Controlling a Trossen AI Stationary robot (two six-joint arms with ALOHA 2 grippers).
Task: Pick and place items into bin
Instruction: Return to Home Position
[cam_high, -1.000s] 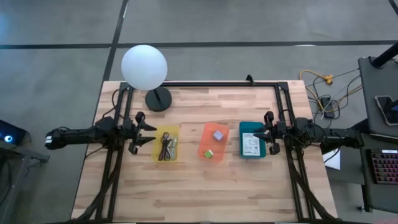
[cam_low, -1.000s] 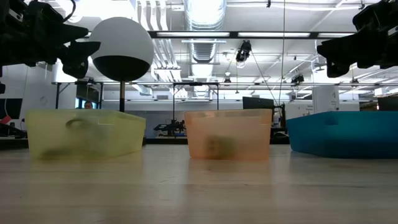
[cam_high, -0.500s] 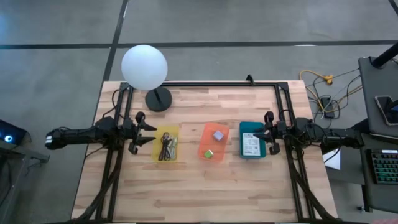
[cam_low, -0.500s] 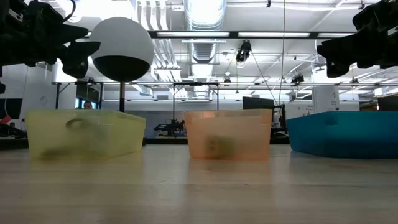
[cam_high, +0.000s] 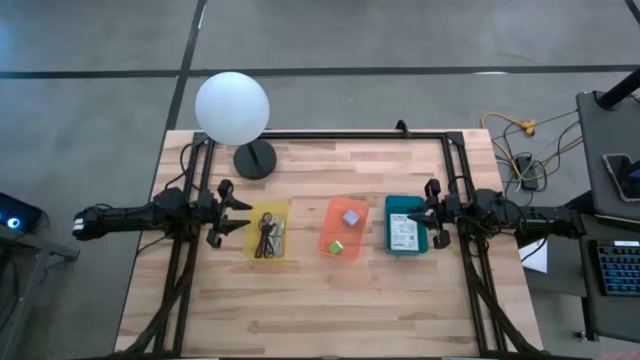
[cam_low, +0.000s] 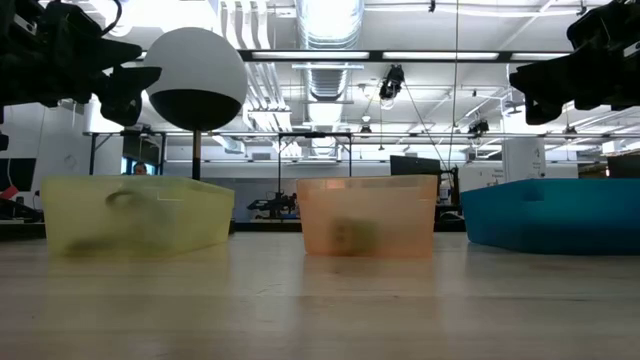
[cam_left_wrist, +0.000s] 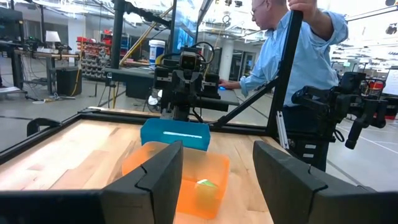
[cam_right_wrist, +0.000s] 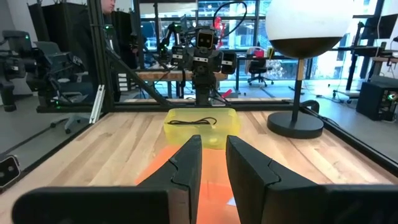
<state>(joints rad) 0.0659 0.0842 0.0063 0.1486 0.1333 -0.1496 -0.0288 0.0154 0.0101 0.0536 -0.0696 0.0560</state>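
Note:
Three bins stand in a row on the wooden table. The yellow bin (cam_high: 268, 232) holds thin coiled cables (cam_high: 264, 238). A grey cube (cam_high: 350, 216) and a green cube (cam_high: 337, 246) lie in the orange bin (cam_high: 343, 228). In the teal bin (cam_high: 405, 224) lies a white card (cam_high: 403, 233). My left gripper (cam_high: 243, 216) hovers open at the yellow bin's left side, above the table (cam_low: 125, 85). My right gripper (cam_high: 413, 217) hovers over the teal bin's right part, narrowly open (cam_right_wrist: 213, 142), and holds nothing.
A lamp with a white globe (cam_high: 232, 108) and a dark round base (cam_high: 254, 158) stands at the far left of the table. A dark frame (cam_high: 330, 134) runs along the far edge and both sides. A person (cam_left_wrist: 298, 56) stands beyond the table's right side.

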